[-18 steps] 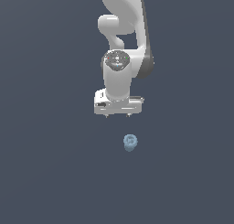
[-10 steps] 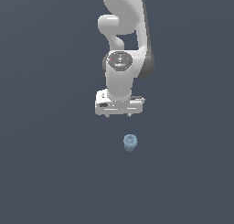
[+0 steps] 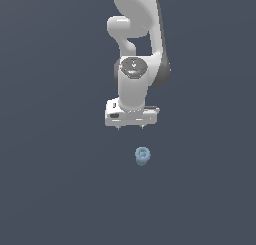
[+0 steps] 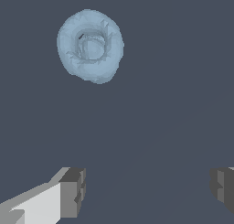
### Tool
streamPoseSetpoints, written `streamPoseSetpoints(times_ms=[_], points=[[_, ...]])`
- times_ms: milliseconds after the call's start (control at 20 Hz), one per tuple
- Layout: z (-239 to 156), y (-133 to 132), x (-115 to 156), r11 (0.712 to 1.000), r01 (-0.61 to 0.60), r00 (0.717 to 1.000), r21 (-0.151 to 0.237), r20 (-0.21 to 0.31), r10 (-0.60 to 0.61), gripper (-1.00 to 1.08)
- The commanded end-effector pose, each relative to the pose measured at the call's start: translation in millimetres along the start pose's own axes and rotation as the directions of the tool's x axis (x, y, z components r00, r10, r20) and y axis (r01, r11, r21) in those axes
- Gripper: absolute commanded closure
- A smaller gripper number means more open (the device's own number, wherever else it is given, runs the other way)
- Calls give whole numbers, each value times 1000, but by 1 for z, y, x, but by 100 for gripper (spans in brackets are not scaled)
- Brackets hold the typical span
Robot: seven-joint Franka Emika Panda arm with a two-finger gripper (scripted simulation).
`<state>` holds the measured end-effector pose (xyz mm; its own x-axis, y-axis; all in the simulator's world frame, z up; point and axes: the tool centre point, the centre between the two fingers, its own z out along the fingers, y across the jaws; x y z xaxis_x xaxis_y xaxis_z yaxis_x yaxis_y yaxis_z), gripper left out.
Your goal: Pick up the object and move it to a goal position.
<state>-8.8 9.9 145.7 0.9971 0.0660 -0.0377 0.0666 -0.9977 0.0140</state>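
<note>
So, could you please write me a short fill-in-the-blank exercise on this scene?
1. The object is pale ____ in colour.
2. The gripper holds ____.
3. The fingers stand ____, with a wide gap between them.
4. In the wrist view, the object lies ____ the gap between the fingers.

Missing words: blue; nothing; open; outside

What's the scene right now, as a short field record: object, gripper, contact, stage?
object: small pale blue lumpy object with a ring-like top, on the dark surface
gripper: white gripper, fingers spread wide
contact: none; object lies outside the gap between the fingers
holding: nothing
stage: object not yet picked up
</note>
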Motion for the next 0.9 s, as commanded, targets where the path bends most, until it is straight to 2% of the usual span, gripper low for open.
streamPoseSetpoints(times_ms=[0, 400, 850], points=[[0, -1, 3, 1000, -1, 1000, 0, -1, 1, -92], [0, -9, 27, 1000, -14, 1000, 2, -9, 14, -92], [3, -28, 71, 999, -40, 999, 8, -25, 40, -92]])
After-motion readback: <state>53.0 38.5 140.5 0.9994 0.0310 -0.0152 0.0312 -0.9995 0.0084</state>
